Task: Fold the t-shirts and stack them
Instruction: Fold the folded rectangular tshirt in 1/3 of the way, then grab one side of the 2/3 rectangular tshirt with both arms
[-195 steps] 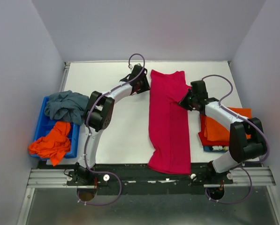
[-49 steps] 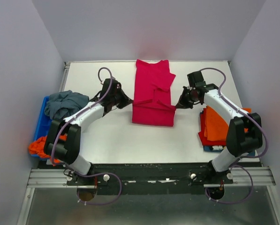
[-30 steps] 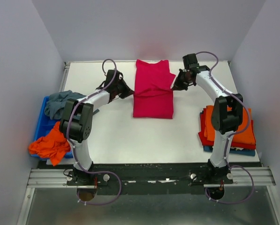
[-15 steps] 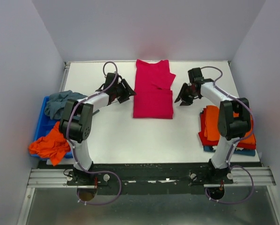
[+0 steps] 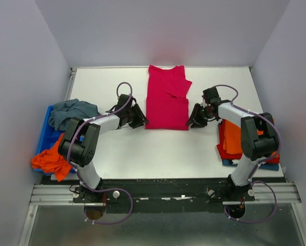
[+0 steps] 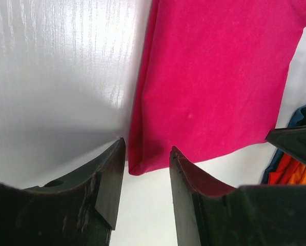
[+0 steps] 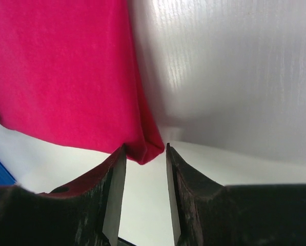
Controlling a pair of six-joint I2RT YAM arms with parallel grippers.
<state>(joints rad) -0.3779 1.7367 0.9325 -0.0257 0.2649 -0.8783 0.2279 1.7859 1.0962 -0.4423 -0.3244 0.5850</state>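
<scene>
The crimson-pink t-shirt (image 5: 166,102) lies folded into a rectangle at the middle of the white table (image 5: 142,148), its collar end toward the far wall. My left gripper (image 5: 139,121) is open at the shirt's near left corner (image 6: 142,165), which sits just ahead of the fingertips, ungripped. My right gripper (image 5: 192,122) is open at the near right corner (image 7: 148,152), which pokes between the fingertips (image 7: 119,154) without being pinched. Folded orange and red t-shirts (image 5: 241,139) are stacked at the right. A grey-blue t-shirt (image 5: 73,114) and an orange t-shirt (image 5: 53,159) lie crumpled at the left.
A blue plastic tray (image 5: 44,137) at the table's left edge holds the two crumpled shirts. The stack on the right rests on a folded blue t-shirt. White walls close the table on three sides.
Both grippers let go of the crimson shirt's folded edge about midway along the shirt, opened, and drew back toward me along its sides to the near corners. The shirt now lies folded shorter.
</scene>
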